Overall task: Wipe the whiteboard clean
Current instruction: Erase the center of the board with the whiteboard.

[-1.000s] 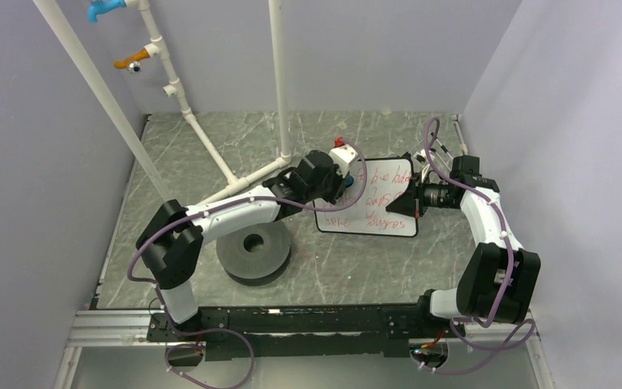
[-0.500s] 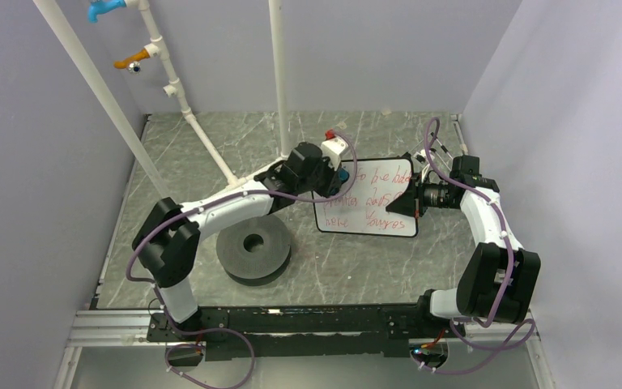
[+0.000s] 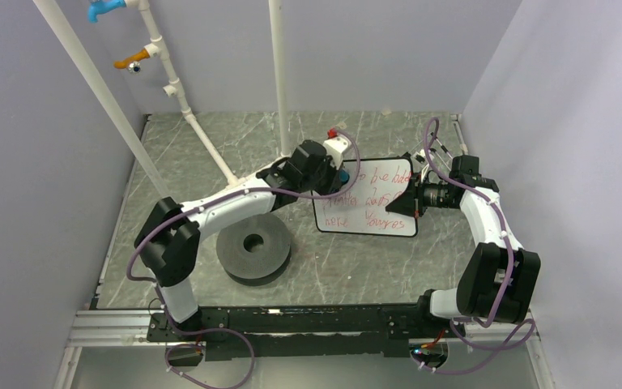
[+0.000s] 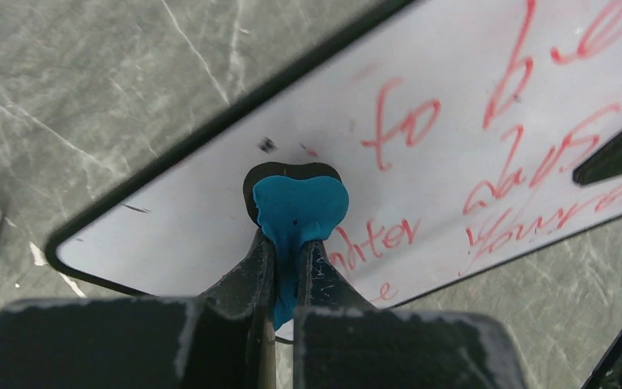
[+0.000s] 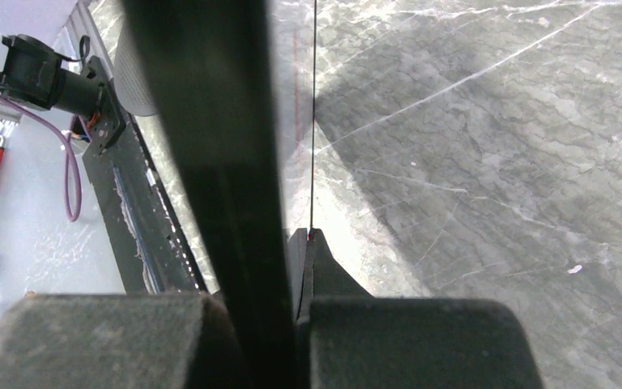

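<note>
The whiteboard (image 3: pixel 377 212) is held up above the table right of centre, with red handwriting over most of it. My left gripper (image 3: pixel 338 173) is shut on the blue-and-black eraser (image 3: pixel 343 175) and presses it on the board's far left corner. In the left wrist view the eraser (image 4: pixel 298 204) sits on the whiteboard (image 4: pixel 453 89) between my fingertips (image 4: pixel 290 243), with a wiped white patch to its left. My right gripper (image 3: pixel 411 197) is shut on the board's right edge. In the right wrist view the whiteboard (image 5: pixel 313 121) shows edge-on in my right gripper (image 5: pixel 306 237).
A black disc (image 3: pixel 253 251) lies on the table left of the board, under my left arm. White pipes (image 3: pixel 210 150) slope and stand at the back left. Walls close both sides. A metal rail (image 3: pixel 291 320) runs along the near edge.
My left gripper has moved the eraser only slightly at the board's far left corner. The right arm and the board have stayed put.
</note>
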